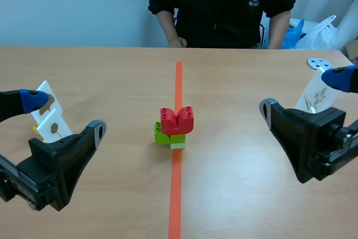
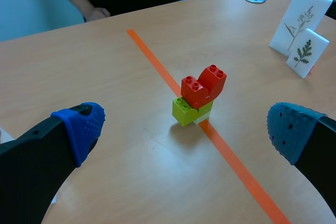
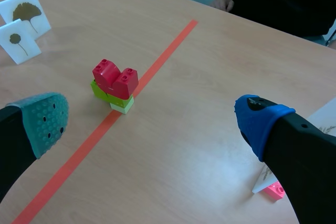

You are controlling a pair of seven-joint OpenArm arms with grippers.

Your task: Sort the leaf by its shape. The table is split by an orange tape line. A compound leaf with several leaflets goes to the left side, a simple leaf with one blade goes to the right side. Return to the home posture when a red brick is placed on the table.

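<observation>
A red brick (image 1: 177, 119) tops a small stack of green bricks (image 1: 168, 136) on the orange tape line (image 1: 175, 194). Two white cards stand at the left, one with a fan-shaped single leaf (image 3: 27, 11) and one with a small round single leaf (image 3: 20, 40). At the right stand a card with a branching sprig (image 2: 300, 22) and a card with a feathery leaf of many leaflets (image 2: 307, 53). My left gripper (image 1: 64, 115) is open and empty beside the left cards. My right gripper (image 1: 304, 92) is open and empty next to the sprig card (image 1: 315, 98).
A person (image 1: 224, 4) sits across the table with a hand (image 1: 178, 42) resting on its far edge. A grey disc with holes (image 1: 319, 63) lies at the far right. Blue and white bags (image 1: 313, 32) sit behind the table.
</observation>
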